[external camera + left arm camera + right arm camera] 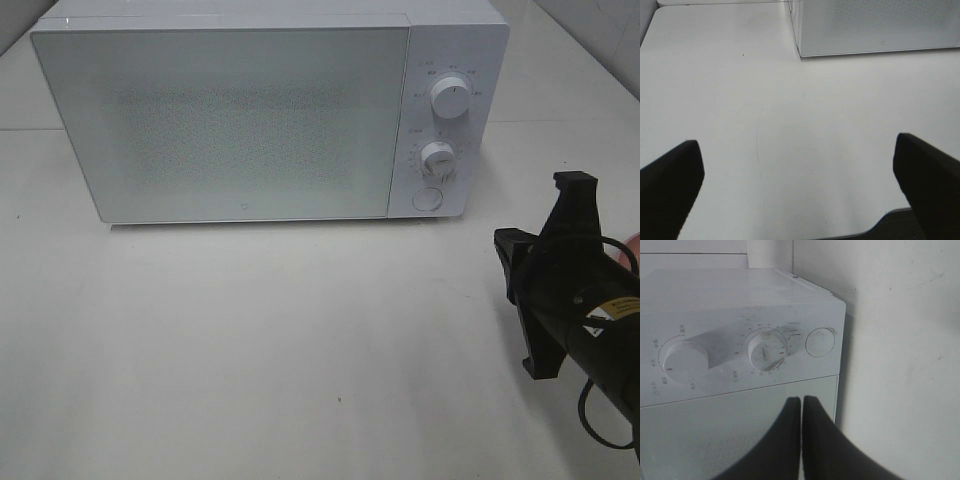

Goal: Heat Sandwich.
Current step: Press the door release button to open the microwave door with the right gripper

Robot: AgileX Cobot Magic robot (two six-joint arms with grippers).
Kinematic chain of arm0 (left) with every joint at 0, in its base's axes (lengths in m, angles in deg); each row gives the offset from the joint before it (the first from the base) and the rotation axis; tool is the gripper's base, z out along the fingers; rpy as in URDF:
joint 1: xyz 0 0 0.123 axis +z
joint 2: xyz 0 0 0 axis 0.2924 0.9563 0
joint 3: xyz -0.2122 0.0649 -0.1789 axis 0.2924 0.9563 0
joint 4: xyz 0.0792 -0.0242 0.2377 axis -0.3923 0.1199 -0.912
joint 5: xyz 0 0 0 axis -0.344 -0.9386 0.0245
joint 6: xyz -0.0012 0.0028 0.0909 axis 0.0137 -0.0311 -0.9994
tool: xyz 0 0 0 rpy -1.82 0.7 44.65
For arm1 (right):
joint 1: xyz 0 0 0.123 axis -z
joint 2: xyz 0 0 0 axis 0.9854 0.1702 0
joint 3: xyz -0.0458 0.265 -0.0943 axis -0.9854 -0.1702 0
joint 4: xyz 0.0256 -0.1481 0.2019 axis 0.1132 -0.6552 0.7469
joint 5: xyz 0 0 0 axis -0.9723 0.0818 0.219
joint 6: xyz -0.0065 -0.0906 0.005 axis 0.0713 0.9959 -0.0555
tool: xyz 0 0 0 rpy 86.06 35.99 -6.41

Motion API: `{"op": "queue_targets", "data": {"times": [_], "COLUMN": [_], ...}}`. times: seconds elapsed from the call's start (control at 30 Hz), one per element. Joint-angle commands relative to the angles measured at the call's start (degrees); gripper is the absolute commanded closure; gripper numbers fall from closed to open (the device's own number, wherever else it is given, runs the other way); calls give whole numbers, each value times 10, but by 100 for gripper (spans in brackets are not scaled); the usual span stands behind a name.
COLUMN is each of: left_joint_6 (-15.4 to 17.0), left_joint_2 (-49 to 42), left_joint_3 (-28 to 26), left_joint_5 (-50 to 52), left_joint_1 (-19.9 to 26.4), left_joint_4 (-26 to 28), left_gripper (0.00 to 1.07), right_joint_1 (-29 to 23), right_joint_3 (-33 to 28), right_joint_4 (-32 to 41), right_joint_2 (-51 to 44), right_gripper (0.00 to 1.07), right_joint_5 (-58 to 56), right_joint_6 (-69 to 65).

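Observation:
The sandwich is out of view in every frame. A white microwave (220,120) stands at the back of the table with its door closed. My right gripper (508,250) hovers to the front right of its control panel. In the right wrist view the right gripper (801,399) is shut, its black fingers pressed together with nothing between them. It points at the microwave (740,290) just below the round button (819,342). My left gripper (795,142) is open wide over bare white table (765,100), with the microwave's corner (875,25) beyond it.
The panel carries two knobs (450,100) (437,157) above the round button (427,198). A sliver of pink (634,247) shows at the right edge behind the right arm. The table's front edge (850,235) lies near the left gripper.

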Motion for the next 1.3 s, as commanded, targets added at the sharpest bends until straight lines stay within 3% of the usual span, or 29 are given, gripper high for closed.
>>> {"op": "queue_targets", "data": {"times": [0.03,0.33,0.5,0.73,1.3], "left_joint_6": [2,2,2,2,2], "left_joint_2": [-13,-13,-13,-13,-13], "left_joint_3": [1,1,1,1,1], "left_joint_5": [2,2,2,2,2], "left_joint_1": [-4,-4,-4,-4,-4], "left_joint_4": [1,1,1,1,1], "left_gripper": [9,9,9,9,9], "right_joint_1": [-1,3,31,71,135], "right_joint_3": [2,7,29,87,210], "right_joint_4": [-10,-11,-51,-126,-163], "right_joint_2": [-1,5,41,110,197], "right_gripper": [107,107,107,107,107], "right_joint_5": [-2,-12,-14,-29,-81], "right_joint_6": [8,21,19,-18,-29]}}
